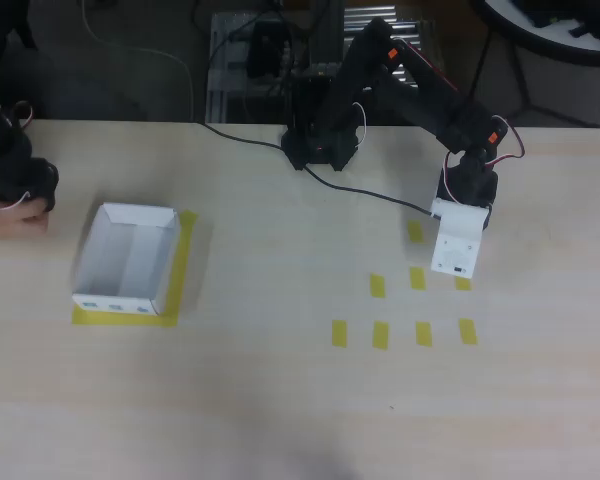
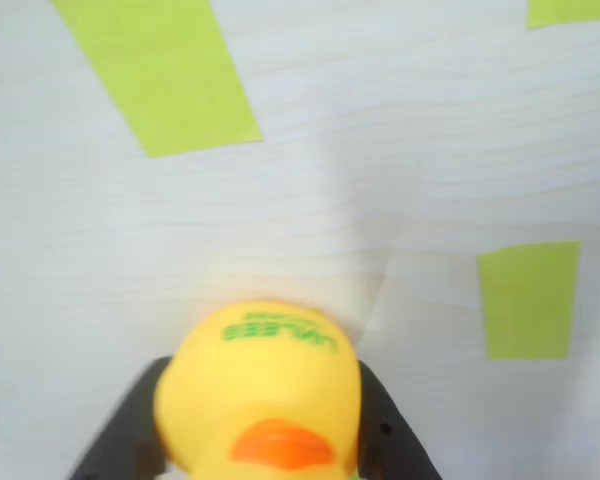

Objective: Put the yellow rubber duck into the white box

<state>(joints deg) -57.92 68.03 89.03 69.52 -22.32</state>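
Your duck (image 2: 260, 400) is cut off at the bottom edge of the wrist view; beak and green lettering show, the rest is out of frame. From overhead you can't see it at all, the gripper (image 1: 453, 262) and its white plate cover that spot. Jaws are clenched on the duck, one dark finger (image 2: 130, 430) pressed to each side of it. Yellow tape strips (image 1: 380, 335) lie in rows under and near the gripper (two more show in the wrist view). White box (image 1: 125, 300) sits well apart at the left on a yellow tape patch, divider inside. A black cable (image 1: 370, 192) runs across the pale wood table (image 1: 280, 400). Dark clutter sits behind the table
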